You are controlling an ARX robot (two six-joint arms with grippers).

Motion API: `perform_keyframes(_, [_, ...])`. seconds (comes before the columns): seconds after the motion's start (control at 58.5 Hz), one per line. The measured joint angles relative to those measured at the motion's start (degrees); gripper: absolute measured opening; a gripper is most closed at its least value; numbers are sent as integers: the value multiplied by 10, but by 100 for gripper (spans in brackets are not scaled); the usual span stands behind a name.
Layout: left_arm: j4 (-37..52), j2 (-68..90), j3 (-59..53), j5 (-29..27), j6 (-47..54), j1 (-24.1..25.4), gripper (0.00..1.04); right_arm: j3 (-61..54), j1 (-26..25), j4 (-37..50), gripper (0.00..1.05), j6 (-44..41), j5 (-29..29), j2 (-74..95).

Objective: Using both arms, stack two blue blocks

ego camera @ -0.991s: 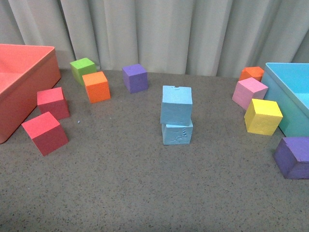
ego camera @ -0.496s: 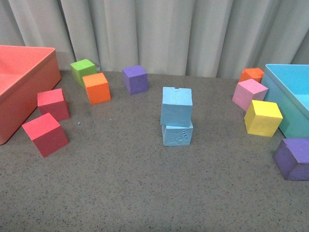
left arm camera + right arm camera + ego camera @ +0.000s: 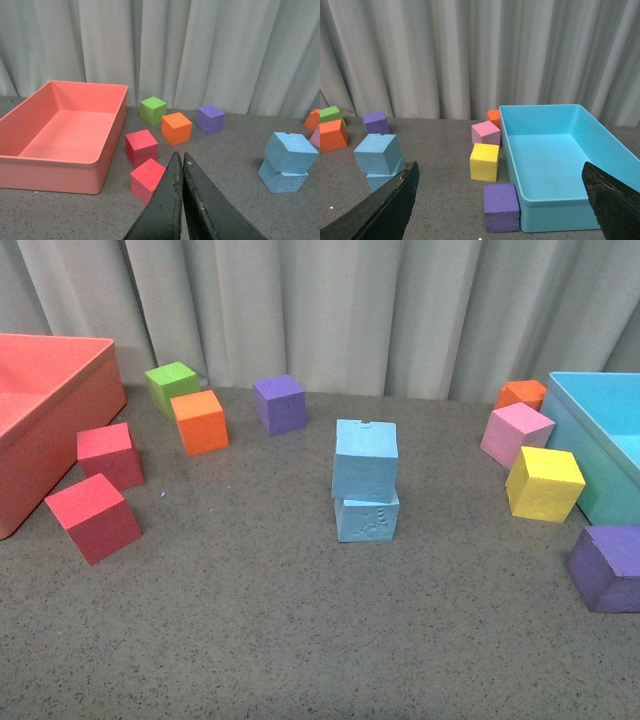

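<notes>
Two sky-blue foam cubes stand stacked mid-table. The top blue block (image 3: 365, 459) sits slightly turned on the bottom blue block (image 3: 367, 517), which has an embossed pattern on its front face. The stack also shows in the left wrist view (image 3: 290, 152) and the right wrist view (image 3: 378, 154). Neither arm shows in the front view. My left gripper (image 3: 180, 157) is shut and empty, well away from the stack, above the red cubes. My right gripper (image 3: 501, 187) is wide open and empty, near the purple cube and the turquoise bin.
A red bin (image 3: 45, 415) stands at the left with two red cubes (image 3: 93, 516), a green cube (image 3: 171, 385), an orange cube (image 3: 199, 420) and a purple cube (image 3: 280, 402). At the right are a turquoise bin (image 3: 600, 430), pink (image 3: 516, 433), yellow (image 3: 544, 482), orange (image 3: 521, 393) and purple (image 3: 608, 566) cubes.
</notes>
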Motion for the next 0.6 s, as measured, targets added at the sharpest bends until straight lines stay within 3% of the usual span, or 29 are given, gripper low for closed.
perform_keyframes(0.205, [-32, -32, 0, 0, 0, 0, 4, 0, 0, 0, 95, 0, 0, 0])
perform_keyframes(0.308, [-122, -109, 0, 1, 0, 0, 4, 0, 0, 0, 95, 0, 0, 0])
perform_keyframes(0.462, [-126, -122, 0, 0, 0, 0, 4, 0, 0, 0, 95, 0, 0, 0])
perform_keyframes(0.598, [-126, -122, 0, 0, 0, 0, 25, 0, 0, 0, 95, 0, 0, 0])
